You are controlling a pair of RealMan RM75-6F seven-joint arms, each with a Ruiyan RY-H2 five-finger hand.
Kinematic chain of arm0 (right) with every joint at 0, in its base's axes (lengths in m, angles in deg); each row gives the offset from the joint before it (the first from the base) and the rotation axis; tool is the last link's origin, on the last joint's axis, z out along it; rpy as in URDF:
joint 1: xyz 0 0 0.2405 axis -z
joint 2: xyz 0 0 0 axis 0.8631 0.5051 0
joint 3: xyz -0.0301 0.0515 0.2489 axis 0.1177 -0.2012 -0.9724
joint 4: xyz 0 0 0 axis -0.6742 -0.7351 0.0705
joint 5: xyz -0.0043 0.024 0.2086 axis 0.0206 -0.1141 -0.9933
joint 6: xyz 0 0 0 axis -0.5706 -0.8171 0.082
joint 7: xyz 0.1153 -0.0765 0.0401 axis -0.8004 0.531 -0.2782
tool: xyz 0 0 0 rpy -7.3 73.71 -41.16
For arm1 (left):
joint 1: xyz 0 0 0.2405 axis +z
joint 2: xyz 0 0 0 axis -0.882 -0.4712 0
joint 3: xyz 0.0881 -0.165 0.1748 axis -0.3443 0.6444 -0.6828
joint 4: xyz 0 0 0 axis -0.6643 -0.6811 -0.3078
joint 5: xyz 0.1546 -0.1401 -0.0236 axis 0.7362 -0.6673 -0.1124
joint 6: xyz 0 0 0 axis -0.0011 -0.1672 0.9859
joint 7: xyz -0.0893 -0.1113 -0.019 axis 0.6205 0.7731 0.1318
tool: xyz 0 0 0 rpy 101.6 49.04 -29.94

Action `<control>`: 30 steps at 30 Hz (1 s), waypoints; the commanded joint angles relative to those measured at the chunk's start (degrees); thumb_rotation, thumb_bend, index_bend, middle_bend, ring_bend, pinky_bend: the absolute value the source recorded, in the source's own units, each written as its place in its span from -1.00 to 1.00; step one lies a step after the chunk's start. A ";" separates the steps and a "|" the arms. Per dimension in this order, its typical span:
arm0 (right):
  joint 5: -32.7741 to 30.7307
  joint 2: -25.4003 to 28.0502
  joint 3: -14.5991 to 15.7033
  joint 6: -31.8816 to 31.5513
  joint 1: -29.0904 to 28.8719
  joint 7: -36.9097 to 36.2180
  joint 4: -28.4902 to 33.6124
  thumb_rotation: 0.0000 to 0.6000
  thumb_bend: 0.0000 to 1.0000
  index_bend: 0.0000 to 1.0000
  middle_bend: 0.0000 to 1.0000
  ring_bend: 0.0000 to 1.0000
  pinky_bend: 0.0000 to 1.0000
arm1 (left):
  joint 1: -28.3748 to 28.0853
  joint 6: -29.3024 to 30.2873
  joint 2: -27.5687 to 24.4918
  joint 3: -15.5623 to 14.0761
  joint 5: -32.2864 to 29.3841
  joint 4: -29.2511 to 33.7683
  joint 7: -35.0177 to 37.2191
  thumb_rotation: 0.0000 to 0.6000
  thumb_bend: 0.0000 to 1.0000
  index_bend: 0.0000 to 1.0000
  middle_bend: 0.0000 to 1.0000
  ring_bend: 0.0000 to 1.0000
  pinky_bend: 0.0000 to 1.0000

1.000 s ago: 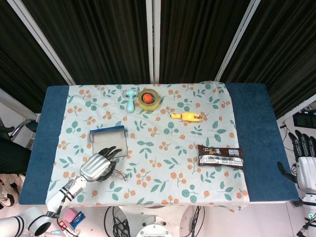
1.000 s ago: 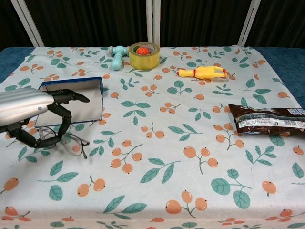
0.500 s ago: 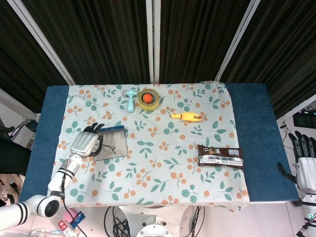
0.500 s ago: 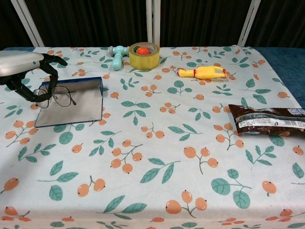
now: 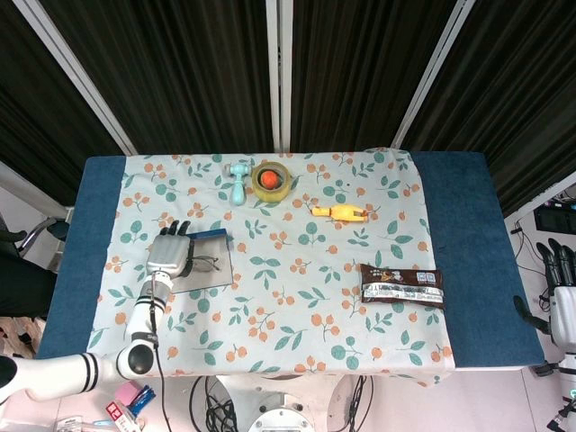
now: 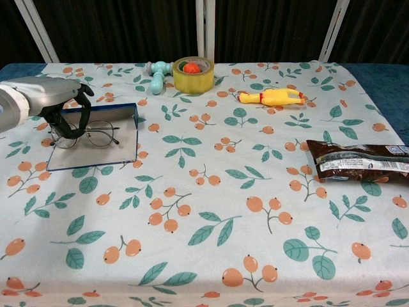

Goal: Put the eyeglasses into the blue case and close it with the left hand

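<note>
The blue case (image 6: 110, 109) lies open at the table's left, its silvery inside (image 5: 209, 274) facing up. The thin-framed eyeglasses (image 6: 100, 134) sit over that inside, lenses toward the case's left half. My left hand (image 6: 50, 97) reaches in from the left, and its dark fingers (image 6: 66, 123) curl around the left end of the glasses. In the head view the left hand (image 5: 170, 252) covers the case's left edge, with the eyeglasses (image 5: 206, 264) beside it. My right hand (image 5: 563, 301) hangs off the table at the far right, fingers up and apart, holding nothing.
At the back stand a yellow tape roll (image 6: 193, 74) with an orange ball inside and a teal toy (image 6: 157, 71). A yellow rubber chicken (image 6: 271, 97) lies right of them. A brown snack packet (image 6: 358, 160) lies at the right.
My left hand lifted the eyeglasses off the cloth in front of the case and carried them back over the open case. The right hand barely moved.
</note>
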 commanded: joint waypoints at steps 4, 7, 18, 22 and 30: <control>0.14 0.11 -0.02 -0.03 0.01 -0.08 0.03 1.00 -0.62 -1.00 -1.00 -1.00 -1.00 | -0.79 2.37 2.59 1.67 -2.25 -1.93 -0.07 1.00 0.03 0.18 -0.87 -0.98 -0.70; 0.05 0.29 0.04 0.09 0.06 -0.02 0.16 1.00 -0.62 -1.00 -1.00 -1.00 -1.00 | -1.30 3.66 3.90 1.98 -3.28 -3.46 -1.18 1.00 0.03 0.17 -0.87 -0.98 -0.70; -0.98 0.36 0.07 1.50 -0.16 0.33 0.20 1.00 -0.61 -1.00 -1.00 -1.00 -1.00 | -1.31 5.56 7.36 1.34 1.26 -7.90 0.42 1.00 -0.07 -0.05 -0.88 -0.98 -0.70; -1.36 0.34 0.17 2.16 -0.27 0.60 0.19 1.00 -0.61 -1.00 -1.00 -1.00 -1.00 | -1.34 5.95 8.75 1.59 1.56 -10.09 0.09 1.00 -0.07 -0.09 -0.88 -0.98 -0.70; -2.01 0.66 0.18 2.88 -0.30 0.58 0.24 1.00 -0.60 -1.00 -1.00 -1.00 -1.00 | -0.30 7.79 9.70 1.50 3.88 -10.37 0.30 1.00 -0.07 -0.33 -0.88 -0.98 -0.70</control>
